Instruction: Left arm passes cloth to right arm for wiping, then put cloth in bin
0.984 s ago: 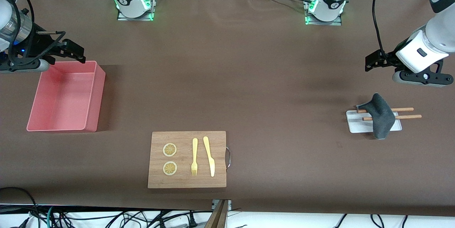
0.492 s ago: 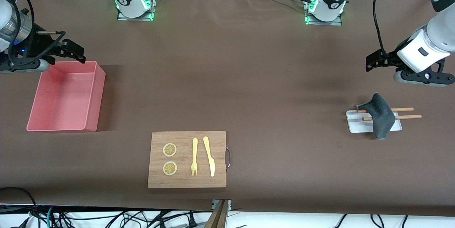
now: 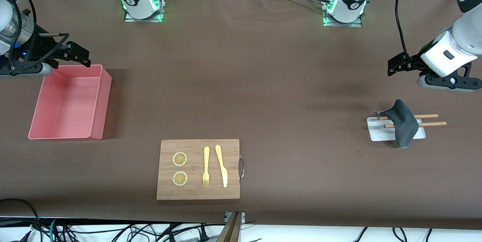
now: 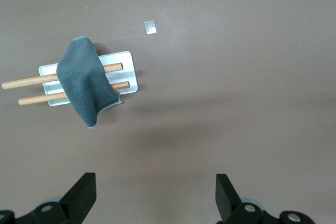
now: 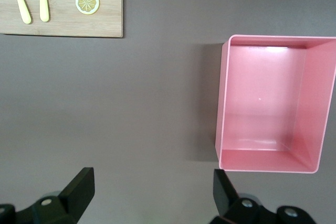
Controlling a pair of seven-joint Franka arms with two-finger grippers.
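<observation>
Left gripper (image 3: 395,65) hangs released over bare table (image 3: 263,83) near the cloth (image 3: 403,122), draped across chopsticks (image 3: 429,120) on a white tray (image 3: 376,130). Right gripper (image 3: 77,54), fingers spread, waits above the bin (image 3: 98,102).

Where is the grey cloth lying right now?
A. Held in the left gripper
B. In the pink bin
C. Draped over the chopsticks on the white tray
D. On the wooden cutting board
C: the cloth lies draped across the two chopsticks on the white tray, with no gripper touching it.
</observation>
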